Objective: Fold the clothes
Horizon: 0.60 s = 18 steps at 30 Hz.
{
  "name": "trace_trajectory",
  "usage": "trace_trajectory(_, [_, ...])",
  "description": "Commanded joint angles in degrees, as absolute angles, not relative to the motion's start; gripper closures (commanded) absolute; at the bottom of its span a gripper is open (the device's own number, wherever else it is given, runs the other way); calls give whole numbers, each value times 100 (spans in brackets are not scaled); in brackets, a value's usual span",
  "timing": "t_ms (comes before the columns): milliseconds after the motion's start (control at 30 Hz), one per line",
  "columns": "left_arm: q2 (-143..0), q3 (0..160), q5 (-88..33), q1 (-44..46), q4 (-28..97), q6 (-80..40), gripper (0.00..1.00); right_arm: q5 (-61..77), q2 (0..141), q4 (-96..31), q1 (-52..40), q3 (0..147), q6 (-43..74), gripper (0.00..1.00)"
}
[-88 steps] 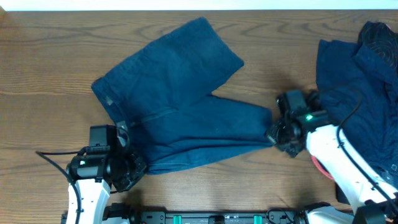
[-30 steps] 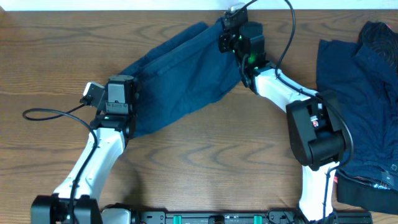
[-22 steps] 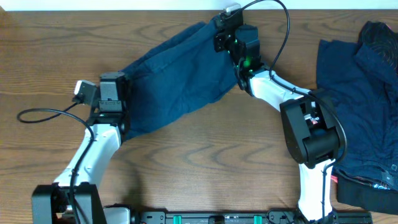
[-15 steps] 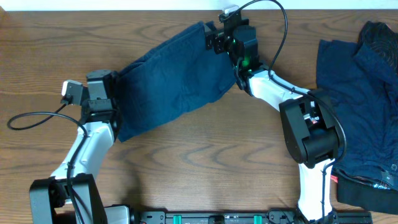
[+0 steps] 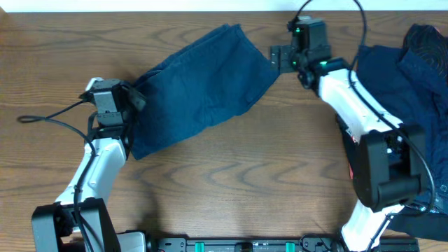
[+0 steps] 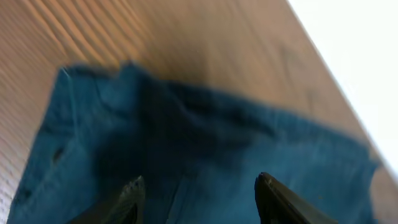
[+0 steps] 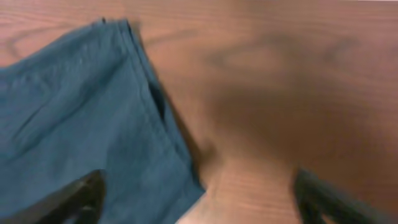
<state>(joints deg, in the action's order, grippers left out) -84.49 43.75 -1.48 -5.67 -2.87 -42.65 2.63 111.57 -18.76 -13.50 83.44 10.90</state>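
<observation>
The bench (image 5: pixel 245 182) carries the shorts (image 5: pixel 196 84), doubled over and lying flat, with their long axis slanting from near left to far right. A heap of other dark clothes (image 5: pixel 413 77) sits at the right edge, well apart (no basket or bin shows). The left hand (image 5: pixel 134 98) hovers over the near-left end, fingers partly spread, holding nothing. The right hand (image 5: pixel 275 56) stands just beside the far-right corner, off the cloth, spread wide and empty. Judging by this, each arm is nearest its own end for a further fold.
</observation>
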Motion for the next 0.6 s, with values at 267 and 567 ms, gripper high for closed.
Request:
trace_trajectory(267, [-9013, 4340, -185, -495, -548, -3116, 41, 1492, 11948, -2379, -1417, 8346, 1243, 24])
trace_trajectory(567, [-9550, 4340, -196, -493, -604, -3107, 42, 1575, 12549, -1623, -1487, 8346, 1369, 26])
